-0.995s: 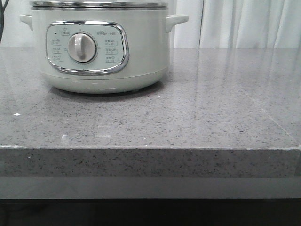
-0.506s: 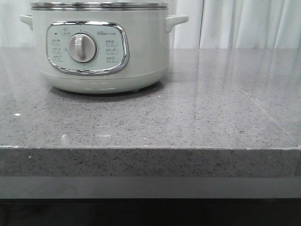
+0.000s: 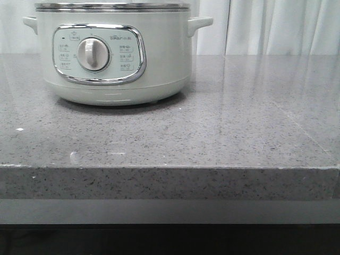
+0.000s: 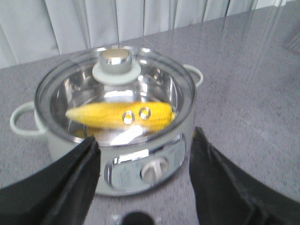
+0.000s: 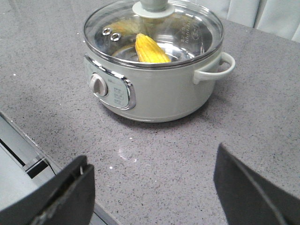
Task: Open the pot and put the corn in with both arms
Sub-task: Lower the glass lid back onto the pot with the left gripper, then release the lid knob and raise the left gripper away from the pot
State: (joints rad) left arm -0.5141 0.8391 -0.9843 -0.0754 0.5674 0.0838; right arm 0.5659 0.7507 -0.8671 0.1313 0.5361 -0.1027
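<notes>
Nothing has shifted in the front view since a second ago: the round cream-white electric pot [image 3: 111,53] sits on the speckled grey stone counter [image 3: 223,133]. Inside, under its glass lid [image 4: 115,89], lies the yellow corn cob [image 4: 119,115]. Both the left gripper [image 4: 143,180] and right gripper [image 5: 152,192] hang spread, empty.

Grey speckled stone counter [image 3: 223,122] is filling most of the front view, its surface picking up pale streaky reflections toward the far right corner. Front edge is showing a thick slab face, with a lighter grey band [image 3: 170,211] running under it and dark space below that. White pleated curtains [image 3: 276,26] are hanging along the counter's far edge. Light is reading soft and even, no hard shadows.
</notes>
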